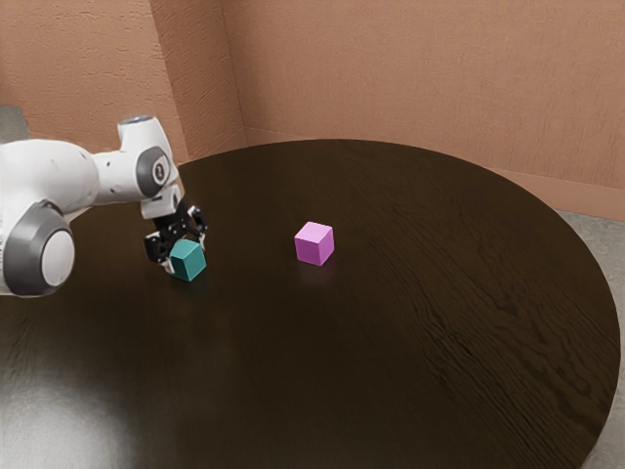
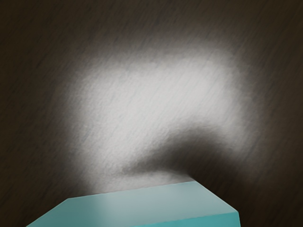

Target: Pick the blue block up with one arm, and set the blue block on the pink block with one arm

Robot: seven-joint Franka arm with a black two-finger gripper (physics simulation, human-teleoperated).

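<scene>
On the table (image 1: 420, 332): a dark, round wooden top carrying two small cubes, well apart from each other.
Blue block (image 1: 187, 261): teal-blue, at the exterior view's left, right under the arm's hand and slightly tilted; in the wrist view its top face (image 2: 142, 208) sits just beneath the hand.
Gripper (image 1: 179, 244): clenched on the blue block, its black fingers coming down on two opposite sides near the block's upper part.
Height: the shadow on the tabletop (image 2: 156, 109) lies apart from the block, so I judge it just off the surface, though barely.
Pink block (image 1: 314, 243): resting flat toward the exterior view's right of the blue one, its top bare.
Handling: the blue block looks rigid, light and smooth-faced, unlikely to deform but liable to pivot between the pads.
Hold: flat opposing faces, near the middle, give the steadiest grasp.
Risk: the tilt may make it land crooked on the pink block.
</scene>
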